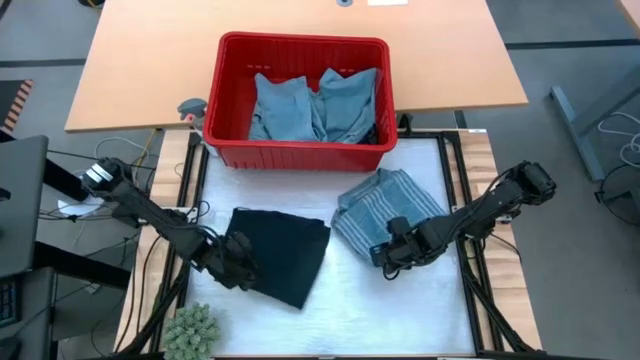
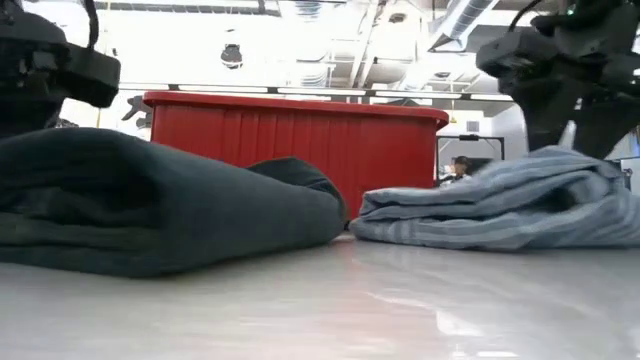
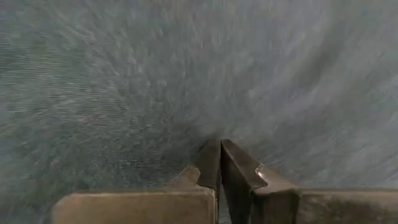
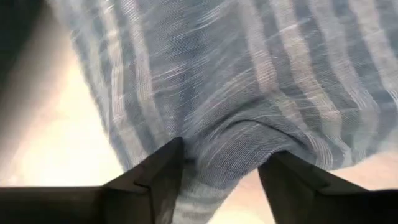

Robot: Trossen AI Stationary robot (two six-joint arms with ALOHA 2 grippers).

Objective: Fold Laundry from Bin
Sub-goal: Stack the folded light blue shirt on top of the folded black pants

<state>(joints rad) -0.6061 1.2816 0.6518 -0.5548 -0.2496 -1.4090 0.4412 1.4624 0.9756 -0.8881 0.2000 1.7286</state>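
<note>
The red bin point(image 1: 300, 150) stands at the table's far edge with light blue laundry point(image 1: 315, 105) inside. A folded black garment point(image 1: 280, 255) lies flat on the white mat at the left. My left gripper point(image 1: 238, 268) is shut at its near left corner, fingertips point(image 3: 221, 149) close over the dark cloth. A folded grey-blue striped garment point(image 1: 385, 210) lies at the right. My right gripper point(image 1: 390, 255) points down at its near edge, open, with a bunched ridge of striped cloth point(image 4: 236, 143) between its fingers. My left gripper points steeply down at the black garment's near left corner point(image 3: 186, 124) with shut fingers; I cannot tell whether the tips touch the cloth or hold any of it. My right gripper stands from above astride the striped garment's bunched near edge point(image 4: 214, 168). One finger point(image 4: 158, 171) lies against the cloth. The garment rests on the mat.
A green fuzzy plant-like thing point(image 1: 192, 330) sits at the near left corner. A wooden table point(image 1: 150, 60) lies beyond the bin, with a small grey and orange object point(image 1: 190, 108) beside the bin's left wall. Bare white mat point(image 1: 400, 310) stretches along the near edge.
</note>
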